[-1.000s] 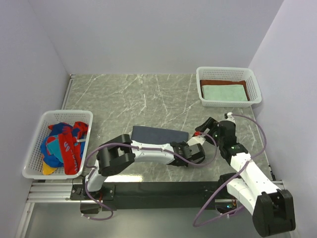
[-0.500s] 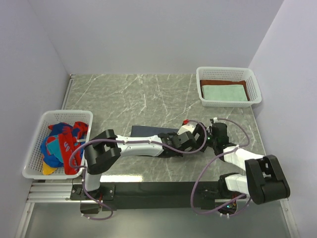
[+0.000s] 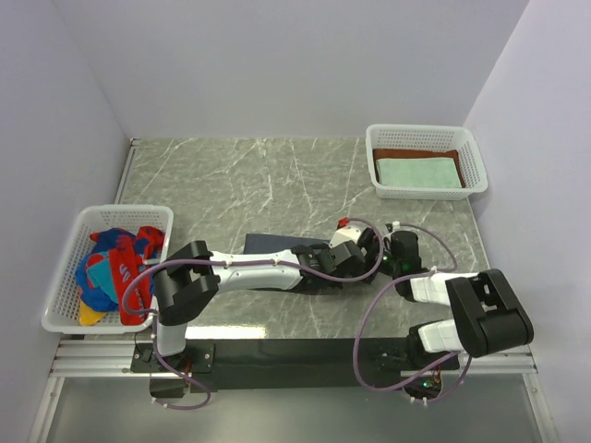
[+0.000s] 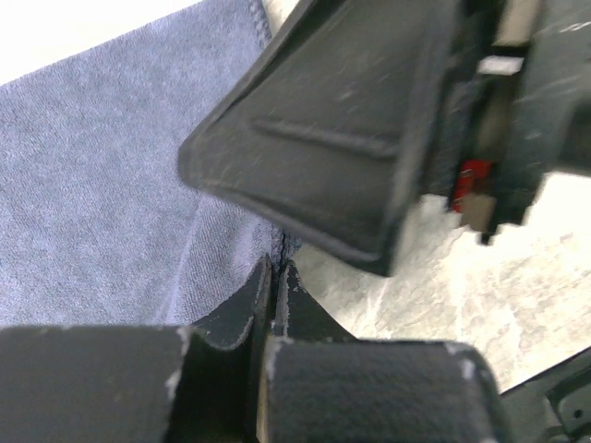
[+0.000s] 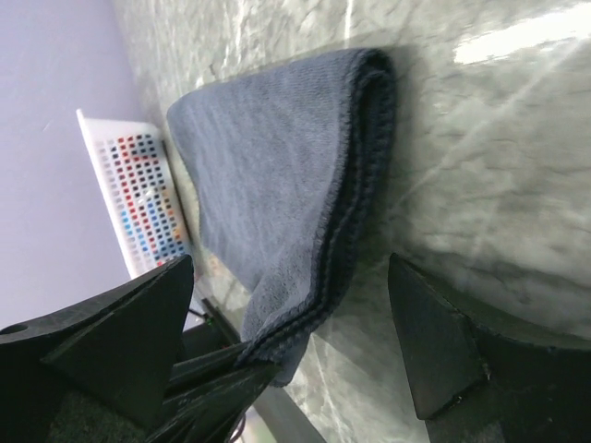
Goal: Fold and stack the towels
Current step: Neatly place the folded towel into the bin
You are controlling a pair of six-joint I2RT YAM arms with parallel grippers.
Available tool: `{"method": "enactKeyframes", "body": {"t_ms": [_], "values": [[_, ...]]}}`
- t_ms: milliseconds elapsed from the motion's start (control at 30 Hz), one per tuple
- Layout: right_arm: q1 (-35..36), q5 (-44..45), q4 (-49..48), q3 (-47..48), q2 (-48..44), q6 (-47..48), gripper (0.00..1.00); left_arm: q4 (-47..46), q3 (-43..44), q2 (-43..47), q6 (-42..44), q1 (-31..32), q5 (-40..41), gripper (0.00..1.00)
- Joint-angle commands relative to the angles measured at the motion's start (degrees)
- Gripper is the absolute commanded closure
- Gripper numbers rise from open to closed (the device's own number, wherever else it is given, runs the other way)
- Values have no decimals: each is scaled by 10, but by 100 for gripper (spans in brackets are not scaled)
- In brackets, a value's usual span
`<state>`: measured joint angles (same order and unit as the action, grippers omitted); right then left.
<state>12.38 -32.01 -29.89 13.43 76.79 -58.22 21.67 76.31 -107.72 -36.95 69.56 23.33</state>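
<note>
- Top: slate-blue towel (image 3: 274, 244) lies folded flat, mid-table (image 3: 231, 175), toward near edge. Long axis runs L–R, R end under both arms' wrists.
- L wrist: L gripper (image 4: 275, 277) clenched on towel's R edge. Cloth is plain terry w/ stitched hem.
- R wrist: R gripper (image 5: 291, 277) spread wide, grasping nothing, fingers astride towel's end. Doubled layers, rounded fold along one long side.
</note>
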Motion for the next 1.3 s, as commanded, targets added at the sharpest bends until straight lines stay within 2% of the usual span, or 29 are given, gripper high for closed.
{"method": "enactKeyframes", "body": {"t_ms": [0,433,633,733,767,800,833,900,933,967,1000,1033,1133,1267], "values": [[15,7,0,-16,40,-8,7,-24,28,34,-12,-2,0,99],[34,-21,-93,16,161,-47,13,-37,38,22,-22,-2,-15,99],[37,-21,-101,30,182,-45,25,-44,41,14,-28,-2,-27,99],[37,-22,-98,39,187,-39,35,-45,43,8,-30,-2,-36,98],[37,-21,-95,44,187,-34,43,-44,44,7,-31,-2,-37,97],[36,-22,-84,48,187,-30,48,-44,44,4,-34,-2,-43,94],[36,-21,-77,51,183,-25,52,-44,41,3,-36,-2,-44,87],[36,-16,-35,69,174,-2,72,-44,37,6,-40,-2,-46,73],[36,-12,-17,77,164,8,81,-45,32,8,-40,-2,-45,56],[36,-2,3,95,158,32,92,-45,30,10,-40,-2,-47,48],[35,3,45,106,153,44,97,-43,29,16,-43,-2,-45,41],[35,8,67,116,145,59,99,-41,25,20,-44,-2,-39,31],[34,31,156,171,142,121,100,-33,13,43,-49,-6,-34,21],[32,50,262,271,159,230,100,-26,-34,97,-59,-29,-28,17]]}}
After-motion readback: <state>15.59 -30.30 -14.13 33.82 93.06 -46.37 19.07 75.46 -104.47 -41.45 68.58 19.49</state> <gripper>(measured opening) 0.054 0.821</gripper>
